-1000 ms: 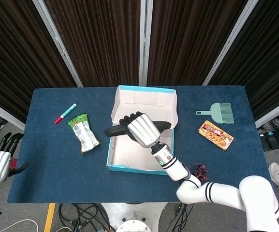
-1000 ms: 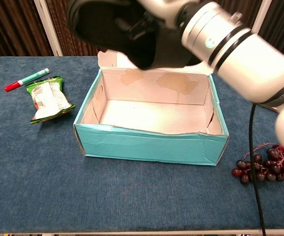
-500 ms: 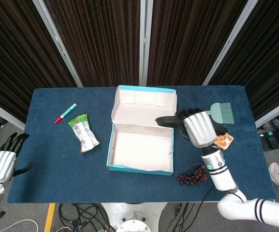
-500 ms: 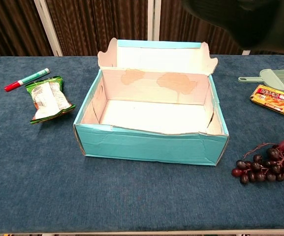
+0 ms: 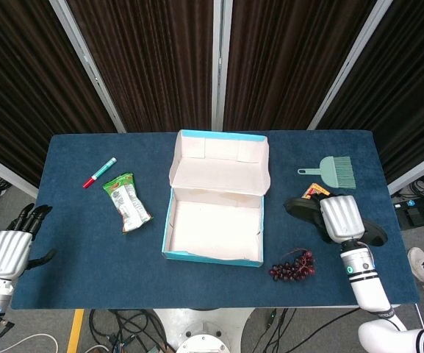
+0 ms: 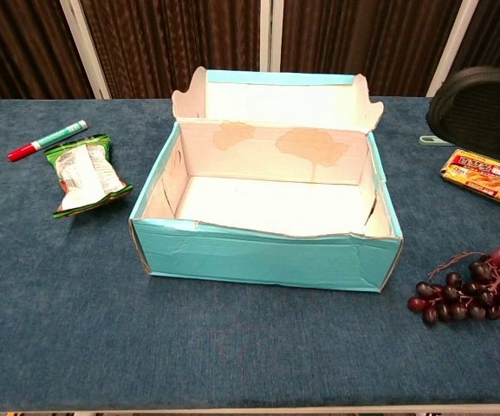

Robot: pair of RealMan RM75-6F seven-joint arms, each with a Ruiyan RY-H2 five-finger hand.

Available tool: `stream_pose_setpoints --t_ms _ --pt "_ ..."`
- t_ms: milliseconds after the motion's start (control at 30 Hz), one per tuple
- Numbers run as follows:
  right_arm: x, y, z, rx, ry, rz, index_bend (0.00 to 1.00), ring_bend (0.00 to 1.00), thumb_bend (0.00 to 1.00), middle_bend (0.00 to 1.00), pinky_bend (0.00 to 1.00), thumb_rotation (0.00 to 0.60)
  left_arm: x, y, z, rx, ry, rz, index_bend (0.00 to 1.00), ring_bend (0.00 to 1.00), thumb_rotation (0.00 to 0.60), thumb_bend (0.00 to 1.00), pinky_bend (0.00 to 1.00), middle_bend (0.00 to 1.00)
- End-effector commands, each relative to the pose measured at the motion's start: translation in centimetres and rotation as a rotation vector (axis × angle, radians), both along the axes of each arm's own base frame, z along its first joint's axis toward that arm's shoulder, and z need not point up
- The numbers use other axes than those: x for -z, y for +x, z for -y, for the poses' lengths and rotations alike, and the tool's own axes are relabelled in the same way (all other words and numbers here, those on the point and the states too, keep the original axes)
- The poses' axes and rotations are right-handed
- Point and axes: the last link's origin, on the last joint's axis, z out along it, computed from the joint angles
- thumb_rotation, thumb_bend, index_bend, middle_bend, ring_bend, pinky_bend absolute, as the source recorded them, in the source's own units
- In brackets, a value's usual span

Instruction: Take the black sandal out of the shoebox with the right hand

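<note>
The black sandal [image 6: 479,102] is cut off at the chest view's 3 o'clock edge, its holding fingers unseen.

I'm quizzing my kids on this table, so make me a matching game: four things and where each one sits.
Things:
1. marker
2. grapes
3. brush
4. sandal

Places:
A. in the right robot hand
B. far right of the table
C. front right of the box
D. far left, beside the snack bag

Pairs: 1-D, 2-C, 3-B, 4-A
</note>
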Motion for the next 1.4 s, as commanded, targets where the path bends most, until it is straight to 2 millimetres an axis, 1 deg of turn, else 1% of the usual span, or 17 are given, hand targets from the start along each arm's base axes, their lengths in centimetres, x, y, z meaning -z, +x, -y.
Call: stream_pose_setpoints --t_ms 33,167,233,333,433,500,533,600,733,767,800,833,867,967,1133,1267,1400 --pt "0.7 -1.1 -0.3 0.044 0.024 0.002 0.91 0.62 0.52 0.79 0.66 0.6 0.0 0.0 0.0 0.0 -0.001 -0.002 0.1 0.03 0.6 0.19 0.29 0.11" --pt "1.7 -2.5 -0.2 0.087 0.048 0.013 0.91 0.62 0.51 0.79 0.66 0.6 -0.2 -0.3 0.0 -0.011 0.008 -0.004 0.1 0.03 0.6 0.19 0.29 0.11" --pt "2.2 -2.8 0.1 0.097 0.055 0.018 0.9 0.62 0.5 0.79 0.66 0.6 -0.3 -0.4 0.0 -0.013 0.009 -0.009 0.1 0.03 0.6 0.19 0.29 0.11" --pt "3.0 -2.7 0.9 0.1 0.064 0.047 0.89 0.62 0.48 0.79 0.65 0.6 -0.2 -0.4 0.0 -0.014 0.007 -0.013 0.1 0.03 0.6 0.19 0.29 0.11" --pt "4.0 -2.3 1.8 0.102 0.096 0.071 0.87 0.61 0.42 0.79 0.64 0.6 0.0 -0.5 0.0 -0.02 0.001 -0.017 0.1 0.03 0.6 0.19 0.29 0.11" --pt "4.6 -2.1 2.3 0.101 0.116 0.073 0.84 0.59 0.4 0.78 0.61 0.6 0.1 -0.6 0.0 -0.025 -0.004 -0.021 0.1 0.03 0.6 0.19 0.29 0.11" --pt "4.9 -2.1 2.5 0.106 0.129 0.069 0.81 0.57 0.38 0.76 0.59 0.6 0.2 -0.7 0.0 -0.028 -0.007 -0.022 0.1 0.03 0.6 0.19 0.29 0.11" --pt "5.2 -2.2 2.8 0.126 0.161 0.066 0.67 0.46 0.33 0.66 0.49 0.6 0.3 -0.8 0.0 -0.031 -0.01 -0.024 0.1 0.03 0.6 0.19 0.29 0.11" --pt "5.1 -2.0 3.6 0.146 0.182 0.08 0.26 0.14 0.18 0.34 0.2 0.6 0.2 -0.8 -0.1 -0.03 -0.007 -0.028 0.1 0.03 0.6 0.19 0.29 0.11" --pt "4.8 -1.8 3.8 0.139 0.178 0.091 0.14 0.06 0.12 0.24 0.1 0.6 0.2 -0.8 -0.1 -0.029 -0.006 -0.028 0.1 0.03 0.6 0.19 0.29 0.11" --pt "4.6 -1.6 3.9 0.131 0.167 0.104 0.05 0.01 0.07 0.16 0.04 0.6 0.1 -0.7 -0.2 -0.027 -0.004 -0.026 0.1 0.03 0.6 0.19 0.29 0.11" --pt "4.3 -1.3 4.0 0.12 0.154 0.124 0.01 0.0 0.03 0.1 0.01 0.6 0.1 -0.7 -0.2 -0.026 -0.003 -0.025 0.1 0.03 0.6 0.19 0.29 0.11" --pt "4.0 -0.9 4.1 0.103 0.134 0.153 0.0 0.0 0.01 0.06 0.0 0.6 0.1 -0.6 -0.2 -0.025 -0.002 -0.025 0.1 0.03 0.6 0.19 0.29 0.11" --pt "2.9 -0.1 4.0 0.047 0.083 0.204 0.0 0.0 0.0 0.02 0.0 0.6 0.1 -0.5 -0.2 -0.021 -0.001 -0.025 0.1 0.03 0.6 0.19 0.29 0.11" --pt "0.6 0.5 2.7 -0.045 0.018 0.186 0.0 0.0 0.0 0.01 0.0 0.6 0.1 -0.2 -0.1 -0.012 0.004 -0.023 0.1 0.03 0.6 0.19 0.29 0.11" --pt "-1.0 0.6 0.5 -0.103 -0.024 0.169 0.0 0.0 0.02 0.01 0.0 0.6 0.0 0.0 -0.1 -0.007 0.009 -0.024 0.1 0.03 0.6 0.19 0.29 0.11" --pt "-1.9 0.3 -3.0 -0.163 -0.05 0.122 0.0 0.0 0.05 0.01 0.0 0.6 0.1 0.4 -0.1 0.001 0.013 -0.024 0.1 0.03 0.6 0.19 0.29 0.11"
